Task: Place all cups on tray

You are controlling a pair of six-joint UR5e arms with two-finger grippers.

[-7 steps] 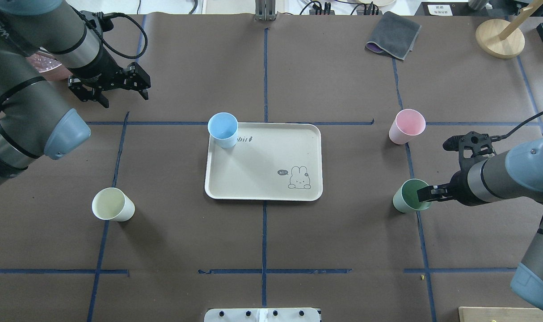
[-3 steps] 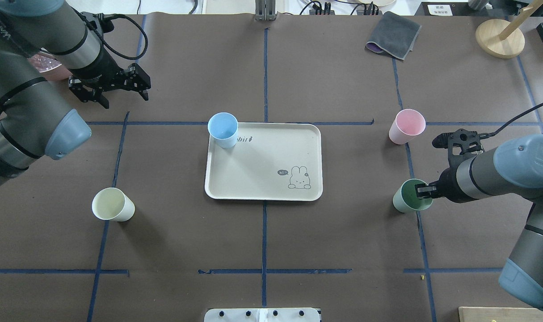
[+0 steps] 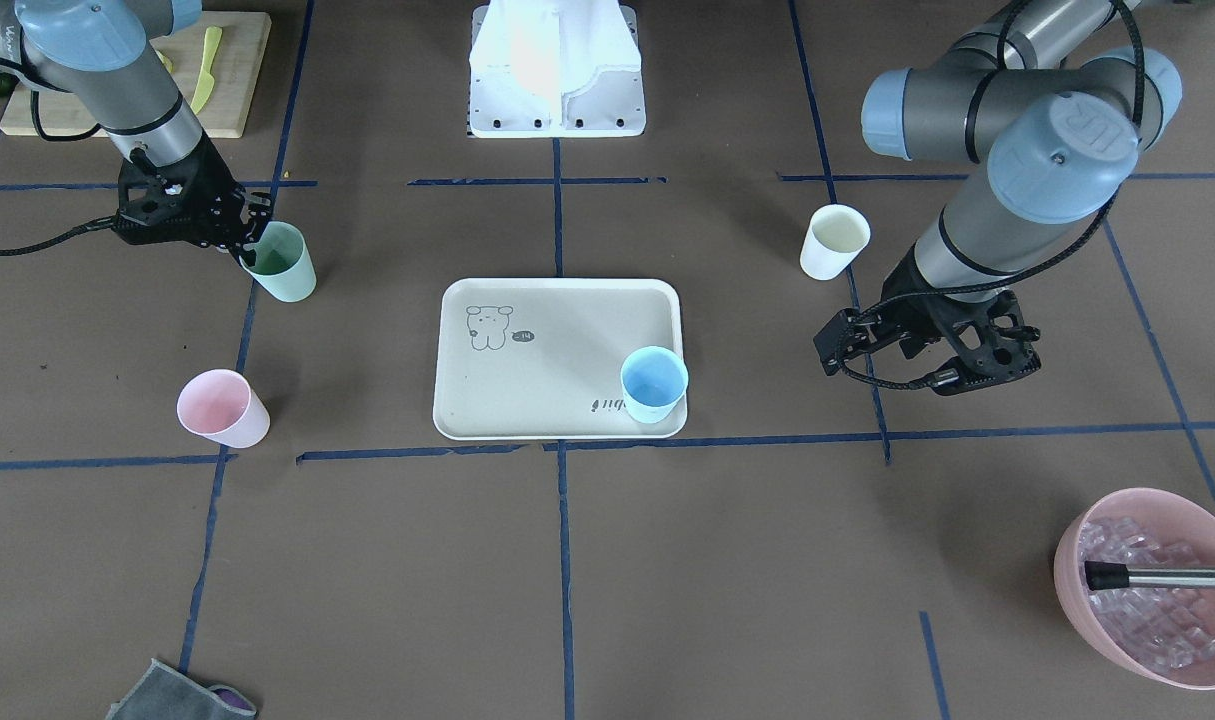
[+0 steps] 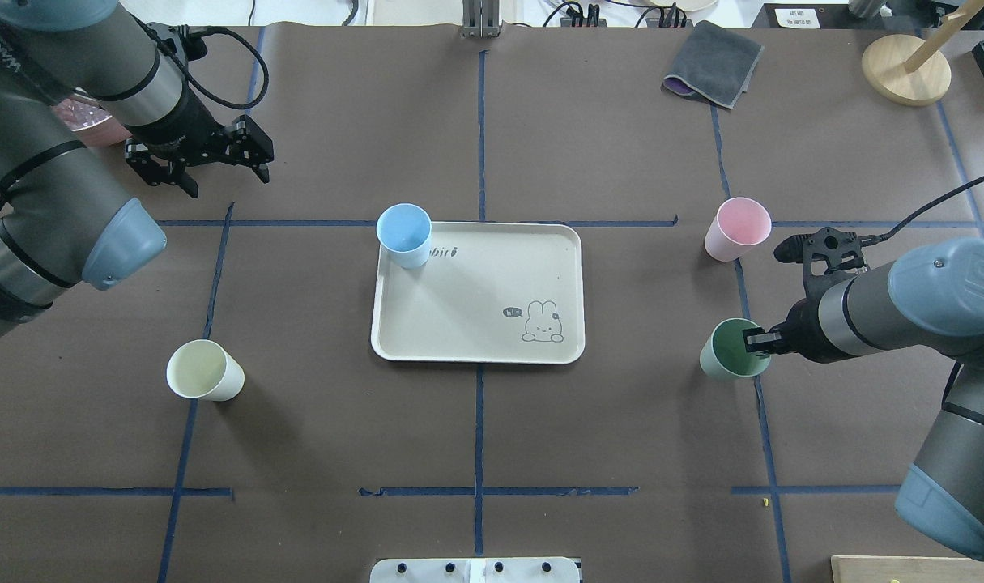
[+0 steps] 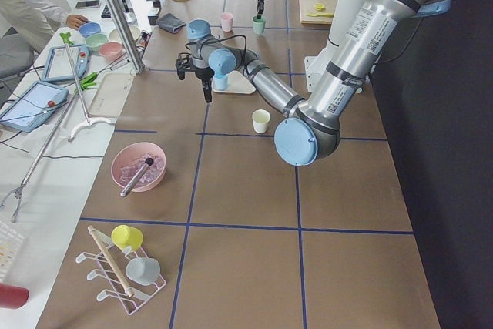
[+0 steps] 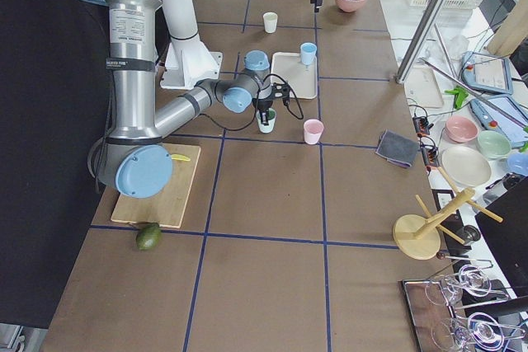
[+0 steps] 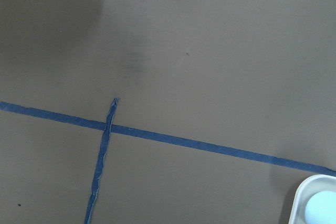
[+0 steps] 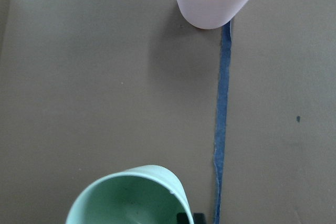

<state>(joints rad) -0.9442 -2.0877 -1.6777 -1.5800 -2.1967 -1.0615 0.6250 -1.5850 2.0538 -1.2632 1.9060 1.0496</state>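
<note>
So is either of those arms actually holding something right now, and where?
The right end effector pinches the green cup by its rim, at the side nearest the arm. The left end effector holds nothing.

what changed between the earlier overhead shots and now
The right end effector drew in toward the tray and now grips the rim of the green cup, which has shifted slightly toward the tray with it. The left end effector, the blue cup on the tray, the pink cup and the cream cup stayed where they were.
</note>
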